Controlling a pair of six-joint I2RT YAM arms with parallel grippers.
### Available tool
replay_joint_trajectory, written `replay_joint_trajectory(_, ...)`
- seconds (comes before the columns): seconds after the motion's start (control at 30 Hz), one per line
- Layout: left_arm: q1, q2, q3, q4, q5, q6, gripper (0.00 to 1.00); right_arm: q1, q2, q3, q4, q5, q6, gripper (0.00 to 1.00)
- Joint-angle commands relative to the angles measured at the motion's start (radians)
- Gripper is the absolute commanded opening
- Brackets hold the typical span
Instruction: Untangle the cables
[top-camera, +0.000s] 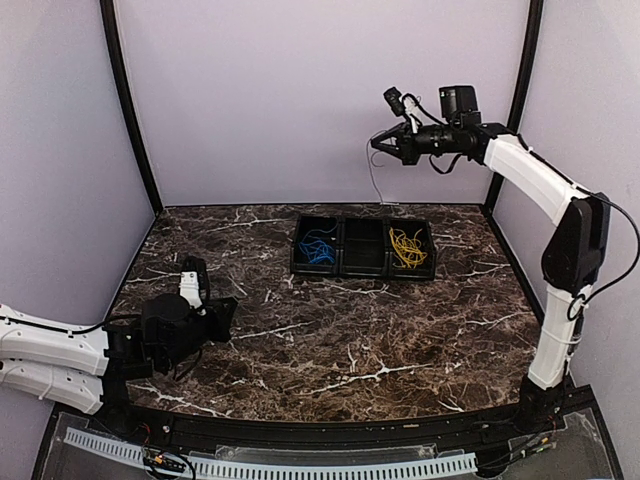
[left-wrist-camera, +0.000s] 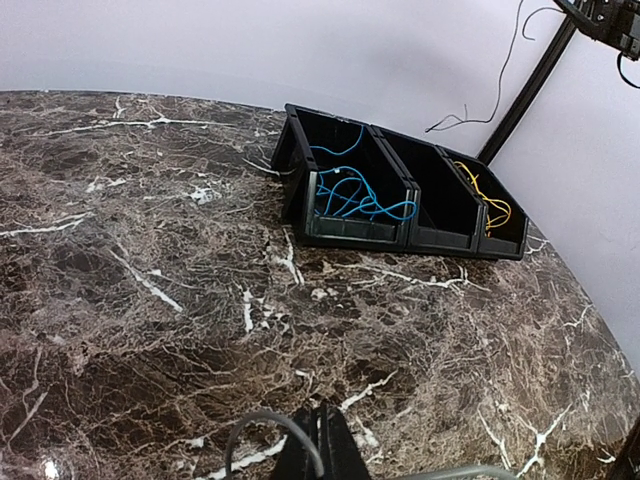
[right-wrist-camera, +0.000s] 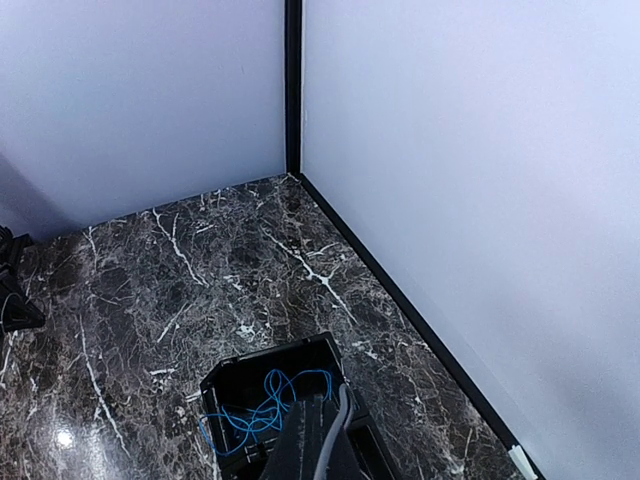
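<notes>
Our left arm, at the left side of the table, wears smooth white shells on its long links, with black joint housings and a bulky black wrist block that has a small white piece ahead of it. The left gripper is black. Our right arm, at the table's right side, has the same white shells, a black elbow housing and a black base. A black camera box tops its wrist, and thin black wiring loops beside the elbow. The right gripper is dark.
</notes>
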Motion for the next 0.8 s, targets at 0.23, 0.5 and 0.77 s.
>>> replay_joint_trajectory(0.23,-0.002,-0.024,-0.004,0.002,-0.014,0.017,0.0,0.006,0.167,-0.022,-0.008,-0.022,0.004,0.0)
replay_joint_trajectory(0.5,-0.003,0.005,0.004,0.013,-0.002,0.016,0.0,0.034,0.253,-0.045,-0.058,0.056,-0.027,0.0)
replay_joint_trajectory(0.77,-0.002,0.009,0.052,0.013,0.014,0.081,0.0,0.073,0.337,-0.038,-0.192,0.229,-0.076,0.0)
